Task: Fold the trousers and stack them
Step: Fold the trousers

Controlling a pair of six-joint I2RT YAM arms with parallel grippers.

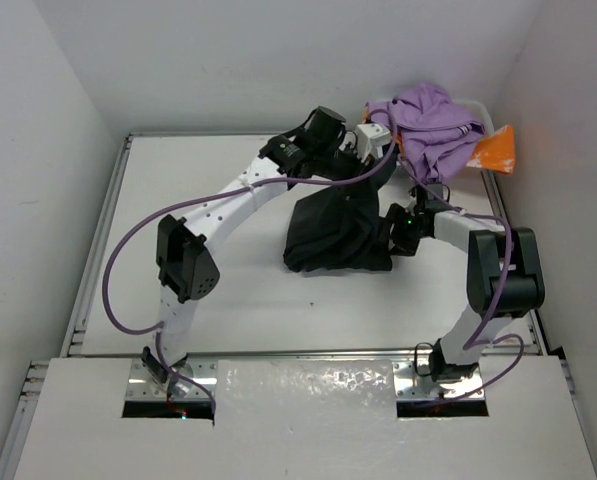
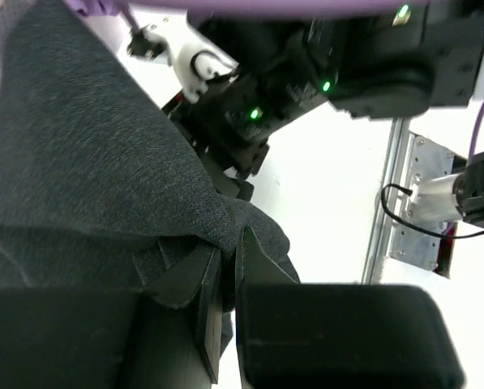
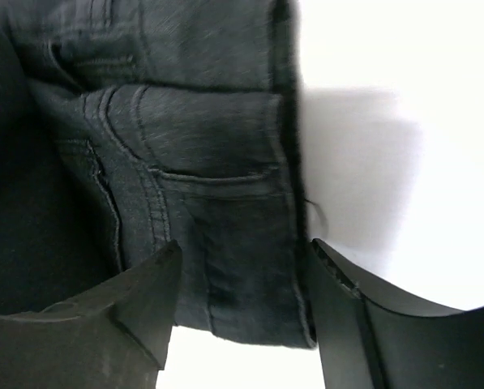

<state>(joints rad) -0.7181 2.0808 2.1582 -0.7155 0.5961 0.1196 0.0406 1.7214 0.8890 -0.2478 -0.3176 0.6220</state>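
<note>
The left gripper is clamping limp black denim trousers toward the worktop's right edge, while the spread right gripper is straddling their sturdier seam.

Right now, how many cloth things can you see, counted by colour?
black trousers: 1
purple garment: 1
orange cloth: 1
Total: 3
</note>
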